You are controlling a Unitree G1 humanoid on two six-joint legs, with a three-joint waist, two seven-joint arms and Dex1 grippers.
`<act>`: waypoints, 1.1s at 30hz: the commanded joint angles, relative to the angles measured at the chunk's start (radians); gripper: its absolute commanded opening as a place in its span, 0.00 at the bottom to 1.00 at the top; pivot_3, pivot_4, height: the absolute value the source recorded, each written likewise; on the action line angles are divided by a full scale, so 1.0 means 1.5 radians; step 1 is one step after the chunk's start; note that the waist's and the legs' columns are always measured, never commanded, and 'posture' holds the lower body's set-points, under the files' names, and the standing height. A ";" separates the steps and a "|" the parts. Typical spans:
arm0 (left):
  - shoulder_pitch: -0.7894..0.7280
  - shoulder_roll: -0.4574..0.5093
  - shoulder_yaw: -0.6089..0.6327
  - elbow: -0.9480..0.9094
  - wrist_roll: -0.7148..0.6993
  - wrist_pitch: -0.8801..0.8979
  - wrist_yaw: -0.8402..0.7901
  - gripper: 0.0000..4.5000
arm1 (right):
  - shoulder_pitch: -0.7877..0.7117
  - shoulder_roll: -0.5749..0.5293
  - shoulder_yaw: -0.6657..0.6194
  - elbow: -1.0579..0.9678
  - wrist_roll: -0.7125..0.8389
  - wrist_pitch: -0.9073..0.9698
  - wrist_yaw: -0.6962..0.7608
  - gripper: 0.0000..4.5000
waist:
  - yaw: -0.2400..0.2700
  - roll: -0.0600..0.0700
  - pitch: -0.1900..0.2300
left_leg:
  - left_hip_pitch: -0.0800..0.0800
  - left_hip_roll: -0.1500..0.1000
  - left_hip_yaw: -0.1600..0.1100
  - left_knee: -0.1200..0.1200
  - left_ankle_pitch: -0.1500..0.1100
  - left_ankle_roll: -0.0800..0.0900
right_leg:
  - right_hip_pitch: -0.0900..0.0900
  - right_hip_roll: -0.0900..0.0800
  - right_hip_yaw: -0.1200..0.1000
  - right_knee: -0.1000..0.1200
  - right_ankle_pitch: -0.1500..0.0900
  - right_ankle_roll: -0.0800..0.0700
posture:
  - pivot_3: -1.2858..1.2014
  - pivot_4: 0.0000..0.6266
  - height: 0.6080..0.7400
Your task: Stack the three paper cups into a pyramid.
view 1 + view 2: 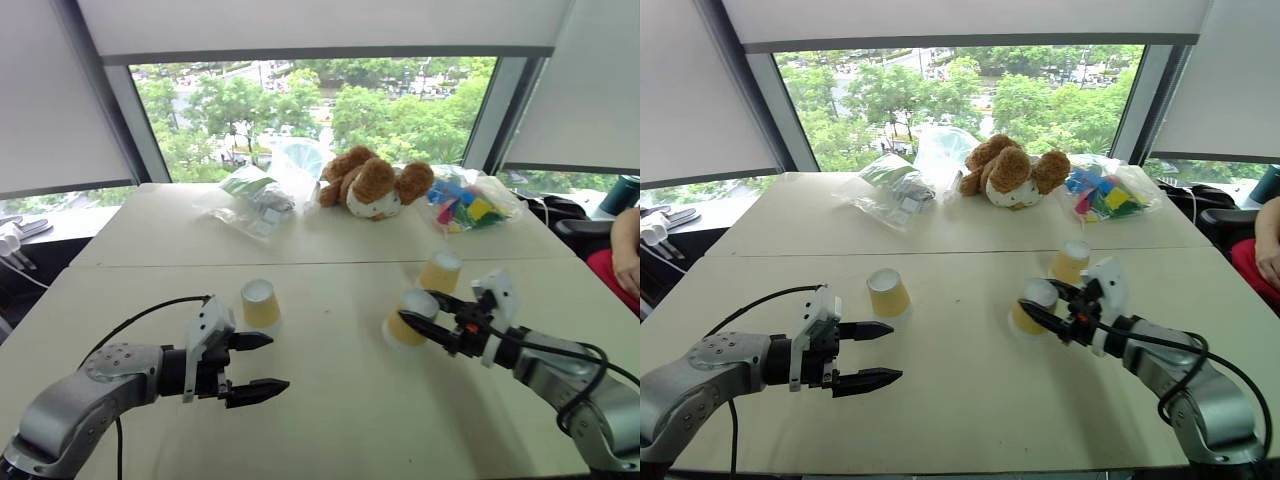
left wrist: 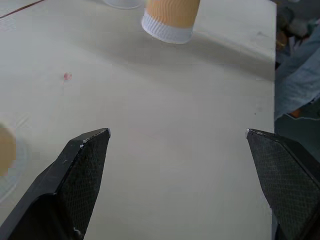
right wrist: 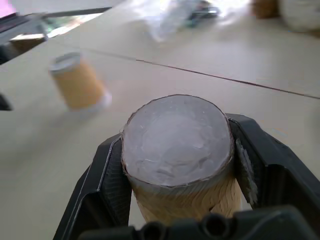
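Three yellow-tan paper cups stand upside down on the pale table (image 1: 330,400). One cup (image 1: 261,305) is left of centre, just beyond my left gripper (image 1: 278,362), which is open and empty with its fingers pointing right. My right gripper (image 1: 418,306) is shut on a second cup (image 1: 404,328), one finger on each side of it; the right wrist view shows this cup (image 3: 177,145) clamped between the pads. Whether it is off the table I cannot tell. The third cup (image 1: 440,272) stands just behind the held one. The left wrist view shows a cup (image 2: 170,20) beyond the open fingers.
A brown teddy bear (image 1: 370,185) lies at the back of the table, with clear plastic bags (image 1: 255,200) to its left and a bag of coloured blocks (image 1: 470,210) to its right. A person's arm (image 1: 628,250) shows at the right edge.
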 commanded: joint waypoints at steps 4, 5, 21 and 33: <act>0.030 0.028 0.027 -0.054 -0.013 0.005 -0.011 1.00 | -0.085 0.017 0.098 0.086 -0.068 -0.073 0.059 0.54 | 0.002 -0.002 0.002 | -0.001 -0.002 0.001 0.000 0.000 0.000 | 0.000 -0.003 0.000 -0.001 0.000 0.000 | 0.52 0.24 1.00; 0.035 0.031 0.030 -0.059 -0.013 0.006 -0.009 1.00 | -0.095 0.019 0.115 0.104 -0.083 -0.088 0.070 0.54 | 0.001 -0.002 0.002 | -0.001 -0.002 0.001 0.000 0.000 0.000 | 0.000 -0.003 0.000 -0.001 0.000 0.000 | 0.52 0.24 1.00; 0.044 0.029 0.039 -0.058 -0.012 0.000 0.001 1.00 | -0.113 0.009 0.040 0.051 -0.033 -0.041 0.087 0.99 | -0.001 -0.001 0.002 | -0.001 -0.002 0.000 0.000 0.000 0.000 | -0.001 -0.003 0.000 -0.001 0.000 0.000 | 0.52 0.24 1.00; -0.058 -0.003 0.014 -0.046 -0.045 0.029 0.016 1.00 | -0.231 0.029 -0.076 0.378 -0.153 -0.183 -0.099 0.99 | -0.004 -0.002 0.002 | -0.001 -0.002 0.001 0.000 0.000 0.000 | -0.001 -0.003 0.000 0.000 0.000 0.000 | 0.52 0.24 1.00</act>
